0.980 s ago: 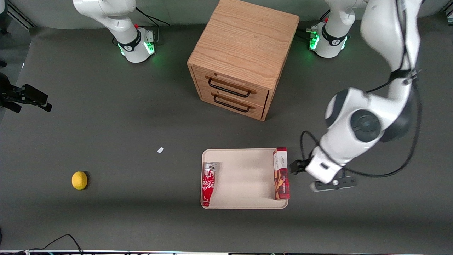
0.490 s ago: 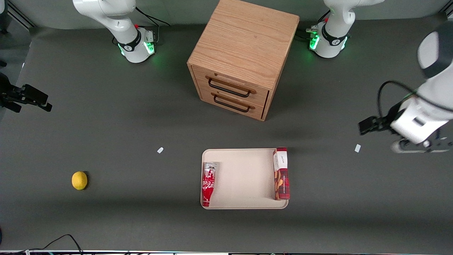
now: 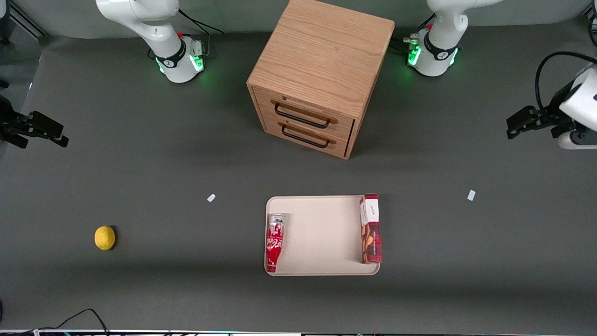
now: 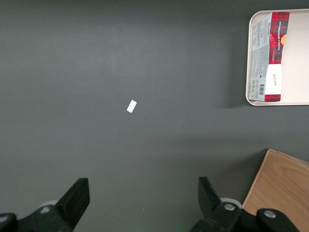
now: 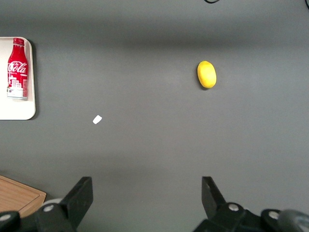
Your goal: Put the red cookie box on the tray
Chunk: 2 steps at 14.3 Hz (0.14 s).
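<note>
— Dark-red, slim and made of cardboard: is that the red cookie box (image 3: 371,228) lying on the flat beige tray (image 3: 322,233) with the rounded corners?

— Yes. It lies flat along the tray's edge toward the working arm's end of the table, its white end panel pointing toward the wooden drawer cabinet (image 3: 319,77). In the left wrist view the same box (image 4: 268,57) lies just inside the rim of the tray (image 4: 294,102), with a barcode side panel showing.

— What else is on the tray?

— A red Coca-Cola bottle-shaped can (image 3: 275,241) lies along the edge toward the parked arm's end, apart from the box, with bare tray between them.

— And where is the box relative to the jaws?

— Well apart. The left arm's gripper (image 3: 522,122) hangs above the dark grey table (image 3: 140,154) toward the working arm's end, farther from the front camera than the tray. Its jaws stand wide apart with nothing between them; the wrist view shows the two black fingers (image 4: 77,195) with only bare table and a small white scrap (image 4: 131,106) in the gap. The box touches neither finger.

— Anything else lying about?

— That same white scrap (image 3: 471,195) lies on the table between tray and gripper, a second scrap (image 3: 211,198) lies toward the parked arm's end, and a yellow lemon (image 3: 104,237) sits farther out that way. The cabinet's two drawers, with black handles, are shut.
</note>
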Available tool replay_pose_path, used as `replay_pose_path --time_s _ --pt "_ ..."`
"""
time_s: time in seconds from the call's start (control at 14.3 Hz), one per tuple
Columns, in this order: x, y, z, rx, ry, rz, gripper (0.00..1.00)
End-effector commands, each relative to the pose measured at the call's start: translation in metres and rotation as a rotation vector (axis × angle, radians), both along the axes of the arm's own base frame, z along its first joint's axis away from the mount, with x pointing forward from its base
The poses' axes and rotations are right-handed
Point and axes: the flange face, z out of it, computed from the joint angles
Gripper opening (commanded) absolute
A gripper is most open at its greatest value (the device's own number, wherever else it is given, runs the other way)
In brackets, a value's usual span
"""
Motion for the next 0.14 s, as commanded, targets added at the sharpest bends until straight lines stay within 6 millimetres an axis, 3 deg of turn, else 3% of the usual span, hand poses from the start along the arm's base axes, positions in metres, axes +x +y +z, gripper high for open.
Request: replay_pose_path --time_s 0.0,0.07 --pt "-0.0098 0.0047 -0.0014 -0.009 0.008 -0.027 1.00" --pt "-0.0096 0.0047 -0.0006 -0.009 0.005 -0.027 1.00"
